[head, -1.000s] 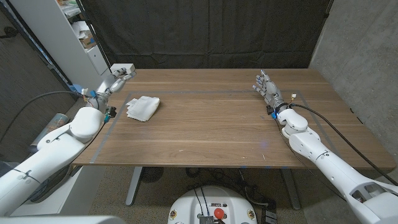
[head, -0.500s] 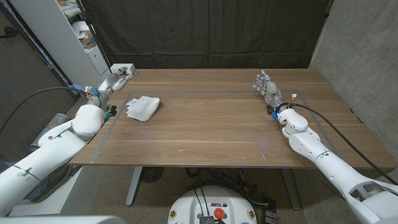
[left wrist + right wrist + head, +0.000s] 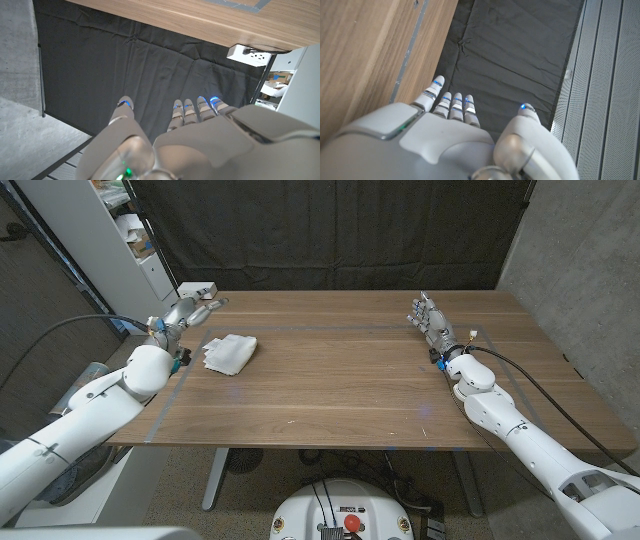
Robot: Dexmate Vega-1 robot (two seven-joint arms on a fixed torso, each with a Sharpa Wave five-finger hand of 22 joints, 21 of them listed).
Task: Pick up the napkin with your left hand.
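Beside the left hand, apart, lies the napkin.

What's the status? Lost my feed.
Left hand open, apart from the napkin. Right hand open, far side. Napkin on table, untouched. Nothing in the way.

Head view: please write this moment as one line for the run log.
phase: approach | left hand: open, above table's far left corner, apart from napkin | napkin: folded on table, untouched | right hand: open, idle at right
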